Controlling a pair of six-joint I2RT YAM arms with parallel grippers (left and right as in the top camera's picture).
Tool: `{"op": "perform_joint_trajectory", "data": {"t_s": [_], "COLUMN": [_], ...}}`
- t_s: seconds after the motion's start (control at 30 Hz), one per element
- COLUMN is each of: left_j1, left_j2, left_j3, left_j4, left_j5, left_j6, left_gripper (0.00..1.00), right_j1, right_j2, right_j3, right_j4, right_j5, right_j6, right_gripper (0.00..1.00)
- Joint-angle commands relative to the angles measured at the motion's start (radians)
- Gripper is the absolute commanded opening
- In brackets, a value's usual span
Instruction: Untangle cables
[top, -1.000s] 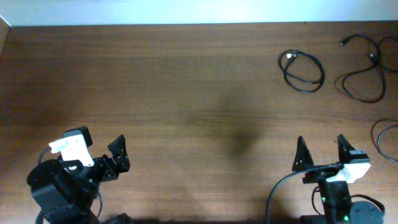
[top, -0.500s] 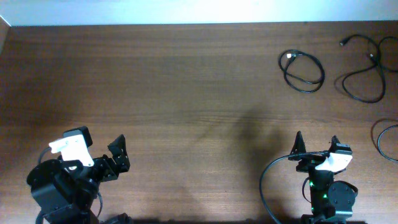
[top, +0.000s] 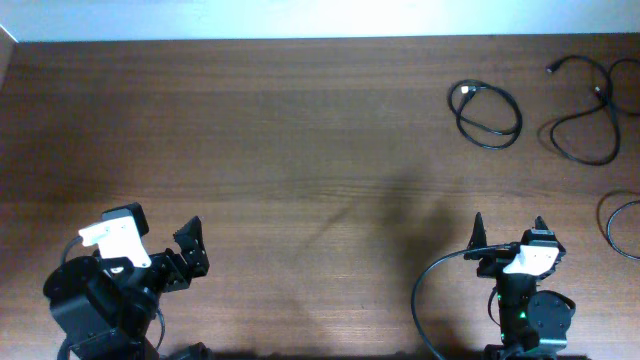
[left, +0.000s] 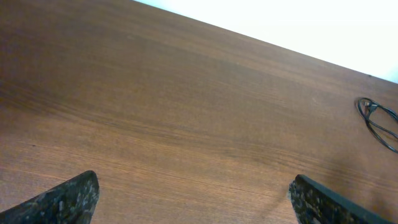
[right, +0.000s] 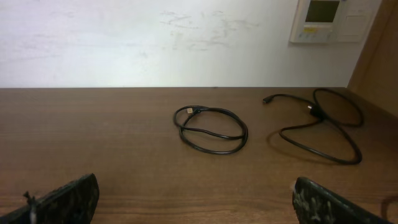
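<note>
The tabletop (top: 250, 130) is lit softly and evenly, with faint diffuse shadows smeared across its middle in the overhead view. The wall (left: 323, 25) is blown out to featureless white in the left wrist view, and the jaws at the lower corners of both wrist views are rendered blurred and grainy.

View mostly brown wood-grain bench (left: 186, 124), grain running across. Jaws of the left gripper (left: 196, 202) spread wide: two dark speckled fingertips (left: 65, 200) show at the bottom corners, only bench surface between them. A thin glossy black looped cable (left: 377, 119) lies on the bench at the far right edge, partly cut off, well apart from the jaws. A pale white wall (left: 298, 25) stands beyond the bench's far edge.
</note>
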Motion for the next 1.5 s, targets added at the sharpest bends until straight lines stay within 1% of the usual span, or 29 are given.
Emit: {"op": "perform_joint_trajectory", "data": {"t_s": [0.0, 0.1, 0.23, 0.37, 0.43, 0.47, 0.53, 0.6, 0.73, 0.83, 0.9, 0.93, 0.97, 1.03, 1.07, 1.17, 1.27, 1.37, 1.4, 1.47], "left_j1": [0.006, 0.006, -0.165, -0.327, -0.367, -0.401, -0.446, -0.460, -0.459, -0.460, -0.460, -0.459, -0.459, -0.459, -0.459, -0.459, -0.459, -0.459, -0.459, -0.457], "left_j2": [-0.002, -0.002, -0.031, -0.254, -0.315, -0.374, -0.455, -0.519, -0.523, -0.527, -0.527, -0.527, -0.527, -0.527, -0.527, -0.528, -0.528, -0.528, -0.528, -0.528], "left_j3": [0.000, 0.000, -0.003, -0.003, -0.003, -0.003, -0.004, -0.006, -0.039, -0.099, -0.136, -0.173, -0.216, -0.333, -0.390, -0.636, -0.791, -0.850, -0.868, -0.874], "left_j4": [0.002, 0.002, -0.006, -0.006, -0.007, -0.014, -0.049, -0.062, -0.050, 0.003, 0.079, 0.141, 0.188, 0.311, 0.383, 0.715, 0.912, 0.916, 0.916, 0.872], "left_j5": [-0.003, -0.003, -0.007, -0.006, -0.007, -0.007, -0.007, -0.009, -0.022, -0.079, -0.134, -0.134, -0.134, -0.134, -0.140, -0.141, -0.163, -0.253, -0.307, -0.364], "left_j6": [0.004, 0.005, 0.004, 0.005, 0.004, 0.004, 0.005, 0.005, 0.005, 0.005, 0.008, 0.061, 0.085, 0.084, 0.085, 0.084, 0.084, 0.084, 0.084, 0.084], "left_gripper": [0.99, 0.99, 0.99, 0.99, 0.99, 0.99, 0.99, 0.99, 0.99, 0.99, 0.99, 0.99, 0.99, 0.99, 0.99, 0.99, 0.99, 0.99, 0.99, 0.99], "right_j1": [-0.006, -0.006, -0.006, -0.006, -0.006, -0.006, -0.006, -0.006, -0.006, -0.006, -0.006, -0.006, -0.006, -0.006, -0.006, -0.006, -0.006, -0.006, -0.006, -0.006], "right_j2": [-0.010, -0.010, -0.010, -0.010, -0.010, -0.010, -0.010, -0.010, -0.010, -0.010, -0.010, -0.010, -0.010, -0.010, -0.010, -0.010, -0.010, -0.010, -0.010, -0.010], "right_j3": [-0.009, -0.009, -0.009, -0.009, -0.009, -0.009, -0.009, -0.009, -0.009, -0.009, -0.009, -0.009, -0.009, -0.009, -0.009, -0.009, -0.009, -0.009, -0.009, -0.009], "right_j4": [-0.001, -0.001, -0.001, -0.001, -0.001, -0.001, -0.001, -0.001, -0.001, -0.001, -0.001, -0.001, -0.001, -0.001, -0.001, -0.001, -0.001, -0.001, -0.001, -0.001], "right_j5": [-0.009, -0.009, -0.009, -0.009, -0.009, -0.009, -0.009, -0.009, -0.009, -0.009, -0.009, -0.009, -0.009, -0.009, -0.009, -0.009, -0.009, -0.009, -0.009, -0.009], "right_j6": [-0.007, -0.006, -0.007, -0.007, -0.006, -0.006, -0.007, -0.006, -0.006, -0.006, -0.006, -0.007, -0.007, -0.006, -0.006, -0.006, -0.006, -0.007, -0.006, -0.006], "right_gripper": [0.99, 0.99, 0.99, 0.98, 0.98, 0.98, 0.98, 0.98, 0.98, 0.99, 0.98, 0.98, 0.99, 0.98, 0.98, 0.99, 0.98, 0.98, 0.98, 0.98]}}
